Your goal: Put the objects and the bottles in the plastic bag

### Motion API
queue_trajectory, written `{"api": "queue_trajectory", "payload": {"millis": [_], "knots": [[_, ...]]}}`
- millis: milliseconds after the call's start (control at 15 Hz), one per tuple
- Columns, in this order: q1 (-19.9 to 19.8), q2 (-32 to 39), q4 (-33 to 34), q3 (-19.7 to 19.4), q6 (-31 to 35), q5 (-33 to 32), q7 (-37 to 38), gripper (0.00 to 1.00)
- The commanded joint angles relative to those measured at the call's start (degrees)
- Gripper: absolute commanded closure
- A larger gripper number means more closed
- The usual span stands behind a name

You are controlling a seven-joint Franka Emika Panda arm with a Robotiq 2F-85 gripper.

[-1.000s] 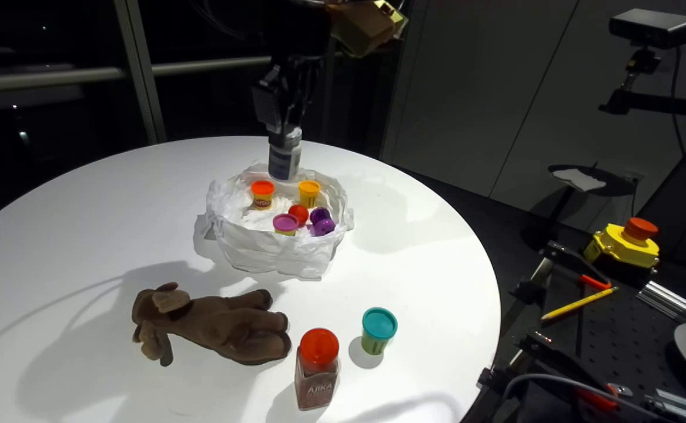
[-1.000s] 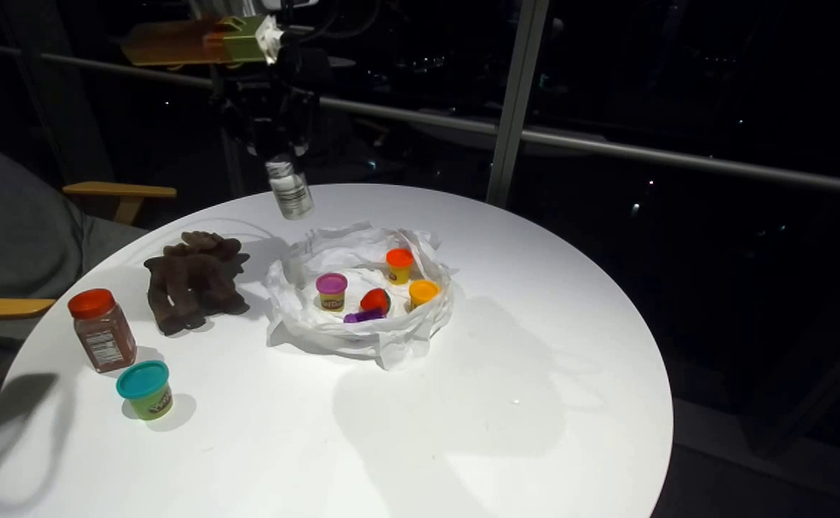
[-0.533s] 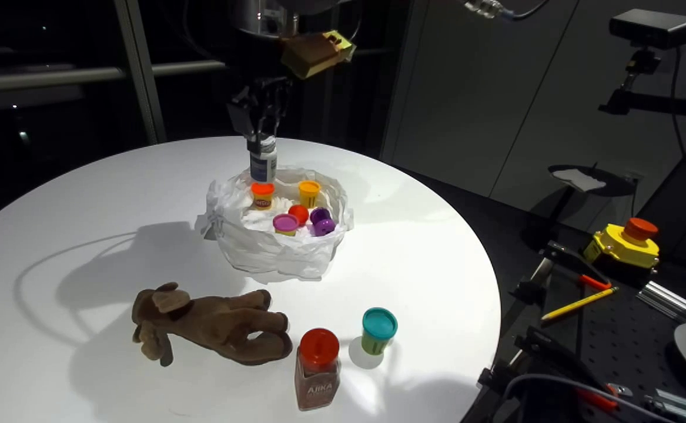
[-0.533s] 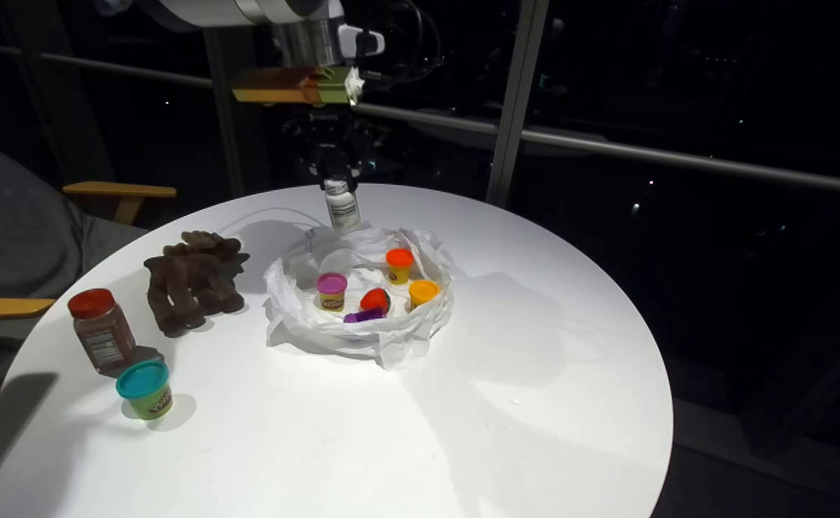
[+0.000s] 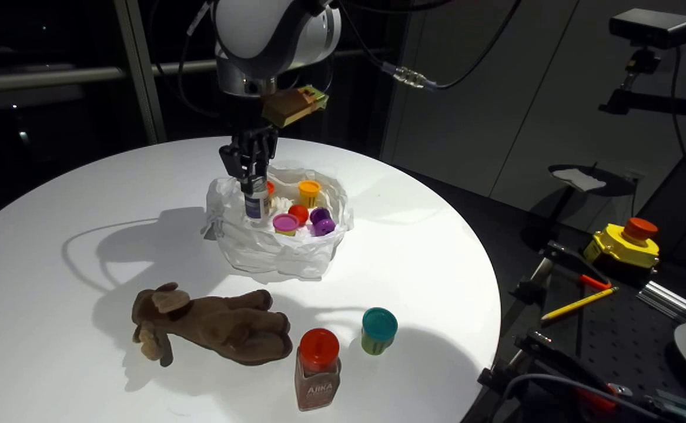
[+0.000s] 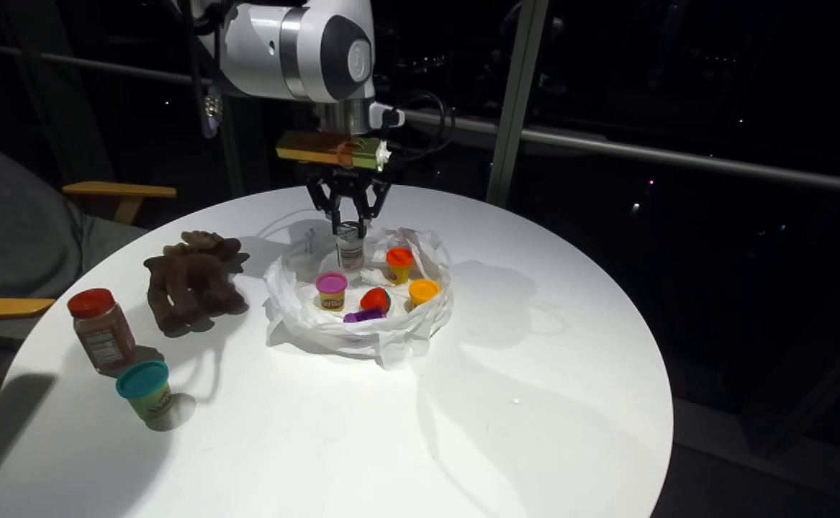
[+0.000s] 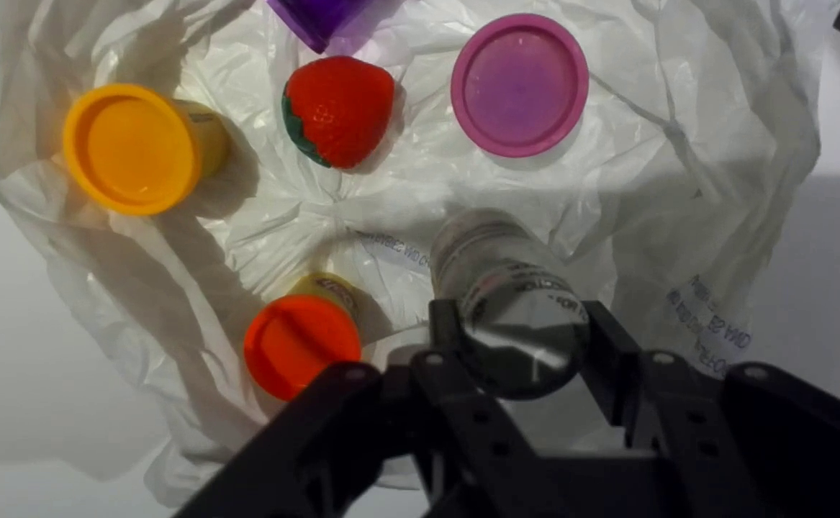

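My gripper (image 5: 254, 183) (image 6: 350, 227) (image 7: 524, 324) is shut on a white bottle (image 5: 257, 207) (image 6: 351, 256) (image 7: 488, 248) by its cap end. The bottle is inside the open white plastic bag (image 5: 278, 258) (image 6: 348, 342) (image 7: 722, 129), slightly tilted in the wrist view. I cannot tell whether its base touches the bag floor. The bag holds a red-lidded tub (image 7: 297, 345), an orange-lidded tub (image 7: 135, 151), a pink-lidded tub (image 7: 520, 85), a strawberry (image 7: 344, 108) and a purple object (image 7: 322, 18). On the table are a brown plush toy (image 5: 219, 323), a red-lidded jar (image 5: 317, 379) and a teal-lidded tub (image 5: 379, 329).
The round white table (image 6: 549, 432) carries everything. A chair with wooden armrests (image 6: 121, 190) stands beside it. A side bench with a yellow emergency-stop box (image 5: 619, 247) and a pencil (image 5: 581, 304) lies beyond the table edge.
My gripper has carried the bottle down into the bag, beside the red-lidded tub. The other things stay in place.
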Motion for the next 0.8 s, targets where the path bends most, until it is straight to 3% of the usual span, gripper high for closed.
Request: {"api": "queue_trajectory", "payload": {"millis": [0,400,467,600,733], "knots": [[0.74,6.68,9.72,-0.64,-1.66,0.17,-0.37,0.80],[2.03,11.73,15.66,-2.08,0.39,-1.01,-0.21,0.80],[2.15,11.31,15.58,-1.89,-0.20,-0.97,-0.58,0.30],[2.43,8.98,13.26,-1.69,-1.94,-0.99,-0.89,0.23],[3.37,5.06,8.83,-1.86,-2.37,-1.10,0.52,0.07]]}}
